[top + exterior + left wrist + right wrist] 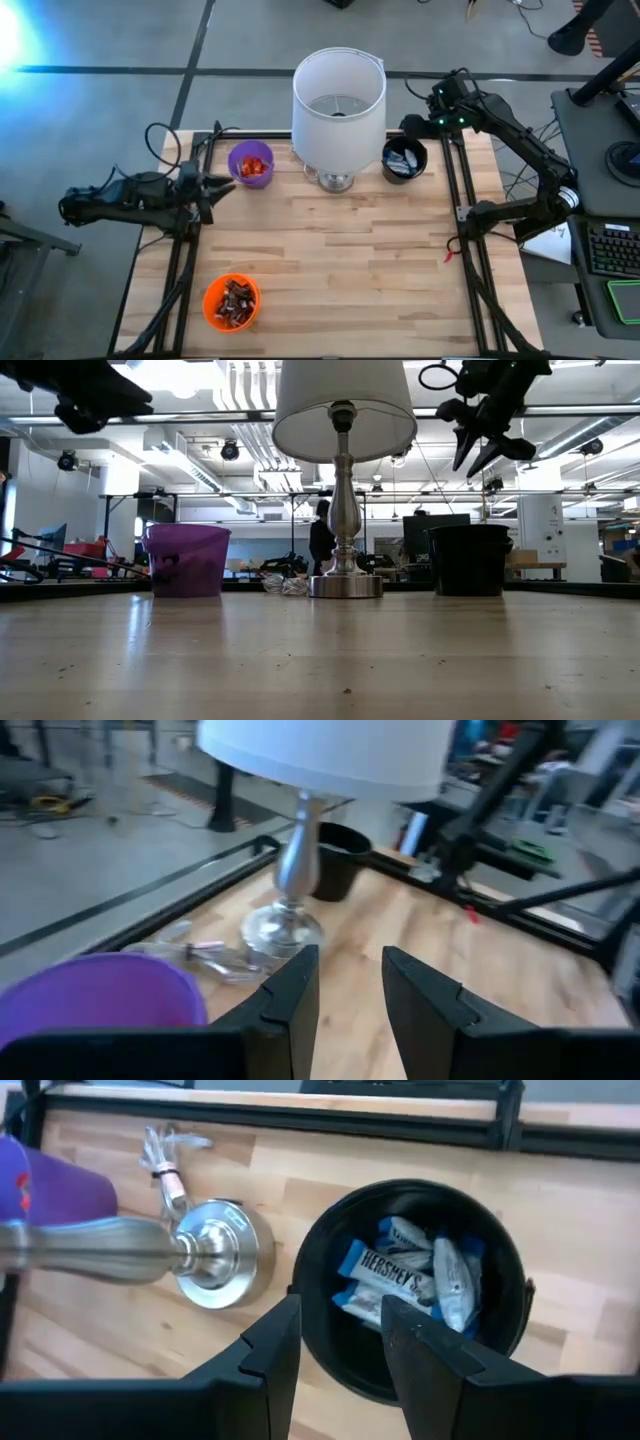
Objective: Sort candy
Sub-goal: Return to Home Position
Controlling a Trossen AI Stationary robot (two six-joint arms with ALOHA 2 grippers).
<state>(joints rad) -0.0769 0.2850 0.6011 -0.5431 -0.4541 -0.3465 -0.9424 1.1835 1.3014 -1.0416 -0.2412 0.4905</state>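
Observation:
Candy lies sorted in three cups: red pieces in a purple cup at the far left, blue-and-white pieces in a black cup at the far right, and brown pieces in an orange cup at the near left. My right gripper hangs open above the black cup, also seen in the low view, with nothing between its fingers. My left gripper stands open at the table's left edge, near the purple cup, pointing across the table.
A lamp with a white shade stands on a metal foot at the far middle, between the purple and black cups. Its bundled cord lies behind the foot. Black rails run along the table's left and right sides.

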